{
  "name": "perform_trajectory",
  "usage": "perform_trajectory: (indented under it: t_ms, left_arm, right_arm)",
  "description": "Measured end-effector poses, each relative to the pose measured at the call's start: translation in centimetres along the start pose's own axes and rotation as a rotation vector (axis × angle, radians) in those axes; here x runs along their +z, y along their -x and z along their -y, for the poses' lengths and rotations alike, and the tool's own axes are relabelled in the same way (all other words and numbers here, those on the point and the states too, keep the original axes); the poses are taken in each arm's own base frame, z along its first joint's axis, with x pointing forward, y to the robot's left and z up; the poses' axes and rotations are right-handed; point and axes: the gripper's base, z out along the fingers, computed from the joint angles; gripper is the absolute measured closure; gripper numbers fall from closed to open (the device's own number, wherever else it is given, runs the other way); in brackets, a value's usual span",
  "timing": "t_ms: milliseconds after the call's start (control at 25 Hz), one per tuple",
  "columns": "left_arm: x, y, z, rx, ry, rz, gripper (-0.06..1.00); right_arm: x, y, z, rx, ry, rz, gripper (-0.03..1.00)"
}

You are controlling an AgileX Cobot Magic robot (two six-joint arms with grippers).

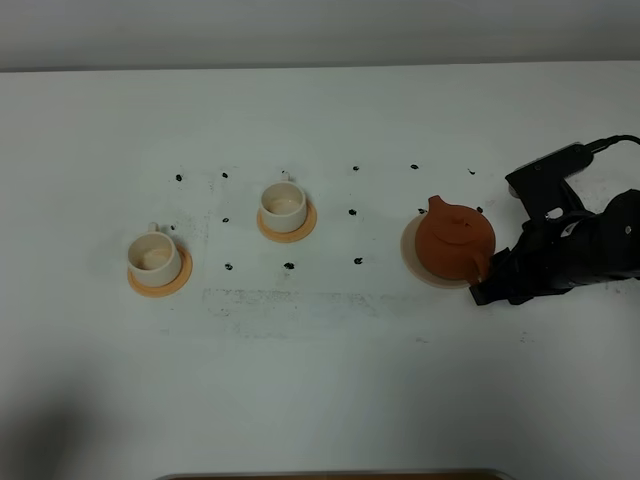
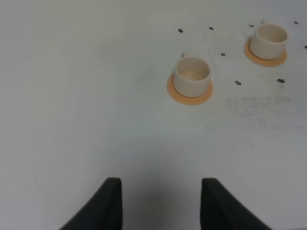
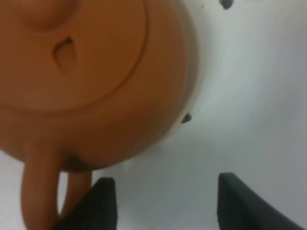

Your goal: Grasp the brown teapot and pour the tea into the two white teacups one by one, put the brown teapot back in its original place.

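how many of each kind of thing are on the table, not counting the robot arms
brown teapot: 1
white teacups: 2
orange coasters: 2
pale saucer: 1
total: 6

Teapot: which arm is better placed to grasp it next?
Right. The right gripper, open, is beside the teapot handle; the left gripper is far off, seeing only the cups.

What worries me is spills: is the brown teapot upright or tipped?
Upright: the brown teapot sits flat on its pale saucer, lid facing up.
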Motion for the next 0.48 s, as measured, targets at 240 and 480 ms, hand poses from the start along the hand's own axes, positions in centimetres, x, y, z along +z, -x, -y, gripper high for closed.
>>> perform_trajectory:
  t_ms: [240, 480]
  left_arm:
    - [0.0, 0.0, 0.0, 0.0, 0.0, 0.0, 0.54]
    - [0.0, 0.0, 0.0, 0.0, 0.0, 0.0, 0.54]
  right_arm:
    - [0.0, 0.01, -0.16, 0.009, 0.017, 0.001, 0.48]
    - [-0.01, 0.04, -0.03, 0.028, 0.014, 0.007, 0.48]
